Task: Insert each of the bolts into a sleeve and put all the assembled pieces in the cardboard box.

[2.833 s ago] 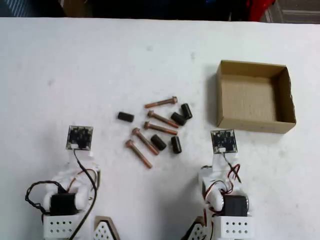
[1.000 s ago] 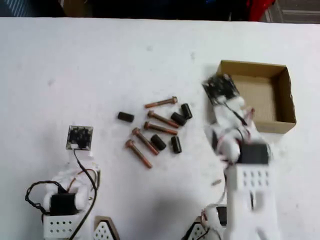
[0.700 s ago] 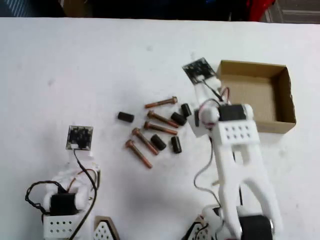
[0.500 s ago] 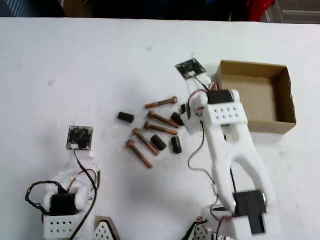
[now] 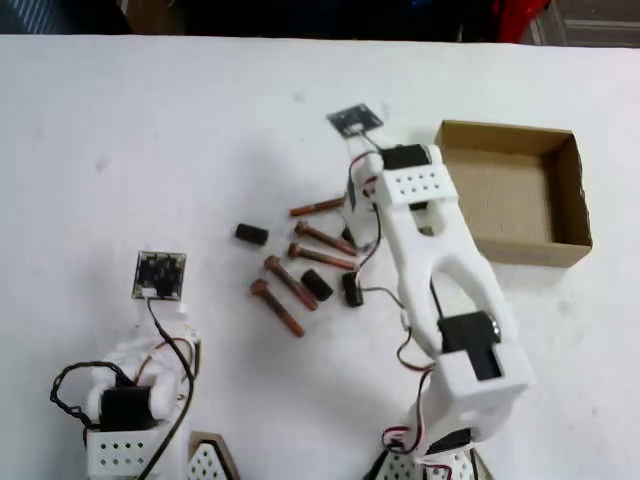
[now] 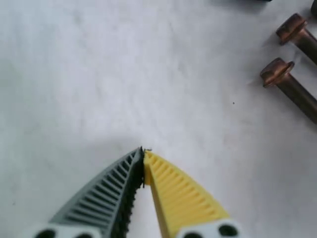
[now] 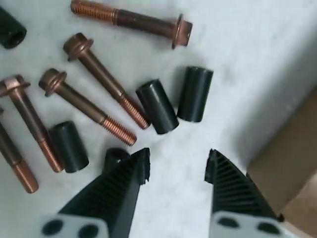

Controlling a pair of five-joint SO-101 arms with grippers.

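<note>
Your right arm (image 5: pixel 425 215) is hanging over the pile, its jaws standing wide just short of two black sleeves (image 7: pixel 157 105) lying beside the copper bolts (image 7: pixel 99 70) on the surface (image 5: pixel 150 120). The sleeves are looking light, stiff and slick, so pinch one across its middle. Your left jaws are sitting shut, and the cardboard box (image 5: pixel 505 248) is waiting nearby.

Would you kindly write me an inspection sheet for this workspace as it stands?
Surface: white tabletop, no spills seen.
Job's things: five copper-coloured metal bolts and five black cylindrical sleeves lie loose, none assembled; brown cardboard box holds nothing.
Clutter: nothing seen.
End effectors: left end effector shut over the tabletop; right end effector open beside the sleeves.
Cables: black cable on left arm; thin wires along right arm.
Surroundings: dark background, red object beyond the far edge.
</note>
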